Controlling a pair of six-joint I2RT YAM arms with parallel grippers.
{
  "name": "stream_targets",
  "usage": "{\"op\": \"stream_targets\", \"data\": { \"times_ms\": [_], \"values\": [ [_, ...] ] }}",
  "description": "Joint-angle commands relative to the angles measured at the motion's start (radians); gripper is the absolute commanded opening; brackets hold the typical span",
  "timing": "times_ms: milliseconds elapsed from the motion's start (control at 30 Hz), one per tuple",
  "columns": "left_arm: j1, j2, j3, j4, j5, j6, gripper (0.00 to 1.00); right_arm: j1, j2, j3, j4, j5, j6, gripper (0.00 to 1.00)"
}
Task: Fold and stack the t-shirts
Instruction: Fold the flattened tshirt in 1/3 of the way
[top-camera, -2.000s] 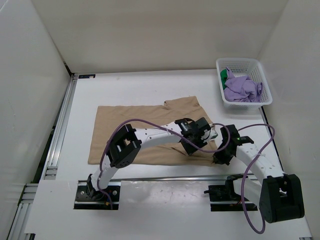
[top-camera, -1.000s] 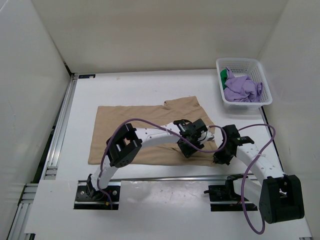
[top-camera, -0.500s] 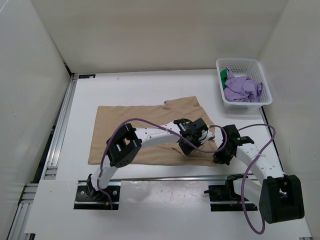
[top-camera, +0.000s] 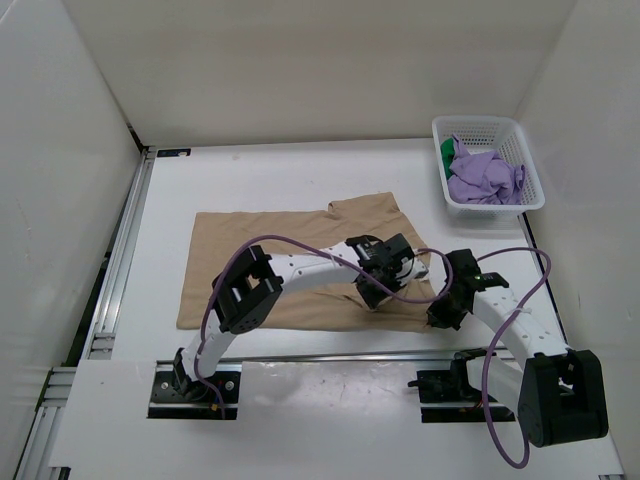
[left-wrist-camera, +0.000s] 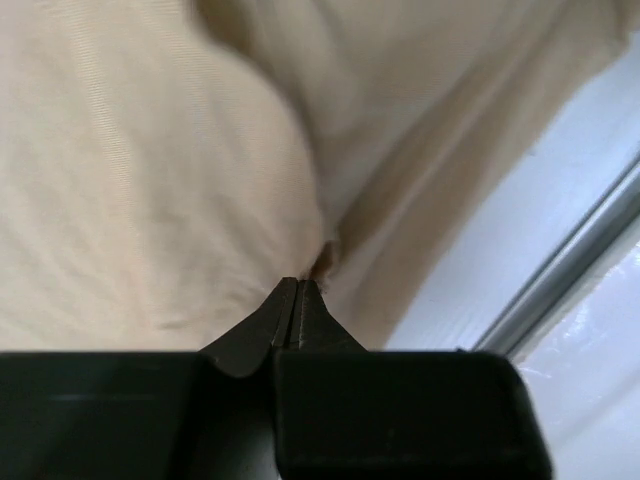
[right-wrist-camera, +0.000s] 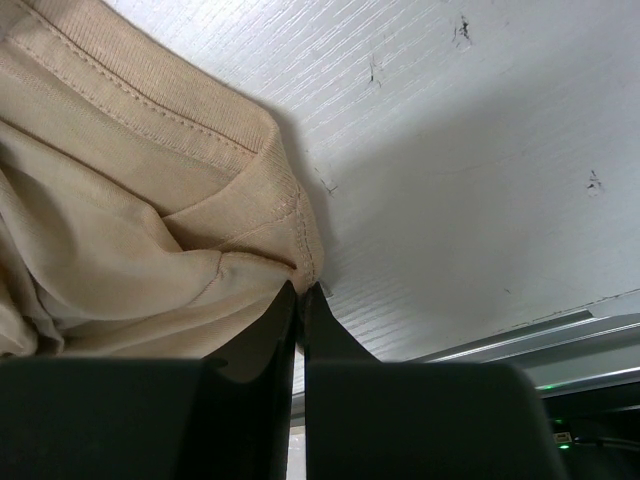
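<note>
Spread t-shirt lies flat on the table, centre, toward the near edge. Basket stands at the far right, well apart, with the bundled t-shirts inside. Right gripper sits at the spread t-shirt's near right corner, left gripper on the cloth further in, to the left.

Bare surface lies open beyond the tan shirt; the basket blocks the far right corner, and walls hem three sides.
</note>
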Motion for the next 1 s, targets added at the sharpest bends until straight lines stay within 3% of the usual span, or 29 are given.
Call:
{"op": "stream_targets", "data": {
  "times_ms": [0, 167, 500, 667, 900, 967],
  "values": [
    [0.070, -0.033, 0.030, -0.009, -0.002, 0.004, 0.11, -0.005, -0.013, -0.012, -0.012, 0.031, -0.009, 0.00],
    [0.171, -0.051, 0.030, -0.019, -0.011, 0.004, 0.11, -0.005, -0.013, -0.021, -0.012, 0.040, -0.009, 0.00],
    [0.224, 0.002, 0.059, -0.019, -0.075, 0.004, 0.11, -0.005, -0.013, -0.021, -0.022, 0.049, -0.009, 0.00],
    [0.242, 0.002, 0.068, -0.019, -0.158, 0.004, 0.26, -0.005, -0.013, -0.021, -0.022, 0.049, -0.018, 0.00],
    [0.300, 0.002, 0.136, -0.019, -0.207, 0.004, 0.20, -0.005, -0.013, -0.021, -0.022, 0.049, -0.027, 0.00],
    [0.310, 0.002, 0.136, -0.019, -0.207, 0.004, 0.37, -0.005, -0.013, -0.021, -0.022, 0.049, -0.027, 0.00]
  ]
}}
